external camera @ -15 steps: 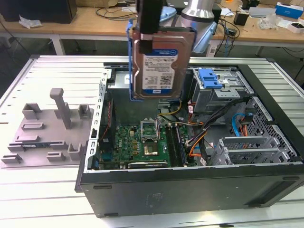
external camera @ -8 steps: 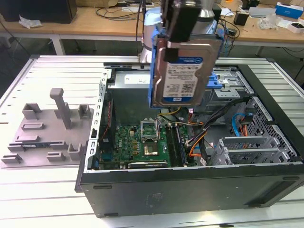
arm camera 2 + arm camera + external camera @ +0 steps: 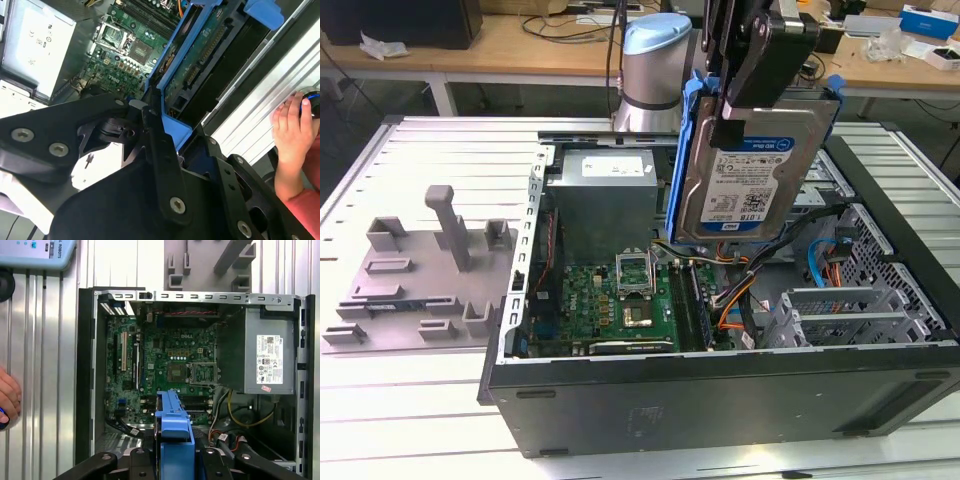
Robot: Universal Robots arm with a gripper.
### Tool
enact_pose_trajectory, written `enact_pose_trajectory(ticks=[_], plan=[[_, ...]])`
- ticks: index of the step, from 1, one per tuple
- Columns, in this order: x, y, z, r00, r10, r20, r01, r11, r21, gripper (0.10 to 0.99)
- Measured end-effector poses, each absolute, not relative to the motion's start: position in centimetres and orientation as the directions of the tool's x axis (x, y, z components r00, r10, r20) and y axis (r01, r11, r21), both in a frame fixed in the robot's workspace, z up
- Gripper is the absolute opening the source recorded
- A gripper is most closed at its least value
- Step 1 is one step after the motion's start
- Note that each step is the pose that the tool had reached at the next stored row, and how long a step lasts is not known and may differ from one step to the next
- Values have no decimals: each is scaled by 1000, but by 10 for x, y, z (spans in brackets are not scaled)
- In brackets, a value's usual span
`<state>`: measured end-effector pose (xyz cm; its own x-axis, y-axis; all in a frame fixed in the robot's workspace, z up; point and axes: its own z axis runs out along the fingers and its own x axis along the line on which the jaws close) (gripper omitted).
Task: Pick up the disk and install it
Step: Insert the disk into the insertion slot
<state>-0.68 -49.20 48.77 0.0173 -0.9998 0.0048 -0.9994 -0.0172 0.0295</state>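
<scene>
**Drive held over open case.** The arm's black gripper is clamped on the top edge of the disk. Its fingers press against the two sides of the drive, which it holds in the air above the open computer case.

The disk hangs on edge, nearly upright and leaning slightly. Its flat silver face and blue-and-white label are turned toward the exterior camera. A bright blue carrier bracket frames its sides. In the second wrist view the drive's other face shows a green circuit board set between the blue rails. In the first wrist view the bracket appears edge-on as a narrow blue strip between the fingers.

Below the drive, orange and blue cables loop across the floor of the case. The green motherboard lies toward the exterior view's left of the disk. The grey power supply sits at the far end of the case. A perforated metal drive cage fills the near corner at the exterior view's right.

The case lies on its side on a slatted metal table. A grey plastic fixture with upright posts rests on the table at the exterior view's left, just beside the case. The arm's blue-capped joint rises behind the power supply, with wooden benches farther back.

In the second wrist view a person's hand, in a red sleeve, rests at the table's edge, apart from the case.
</scene>
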Motion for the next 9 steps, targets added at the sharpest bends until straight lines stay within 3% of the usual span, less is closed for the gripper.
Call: enact_pose_trajectory(ticks=[9], plan=[[-7, -492, 488, 17, -1000, 5, -999, -17, 30, 369]])
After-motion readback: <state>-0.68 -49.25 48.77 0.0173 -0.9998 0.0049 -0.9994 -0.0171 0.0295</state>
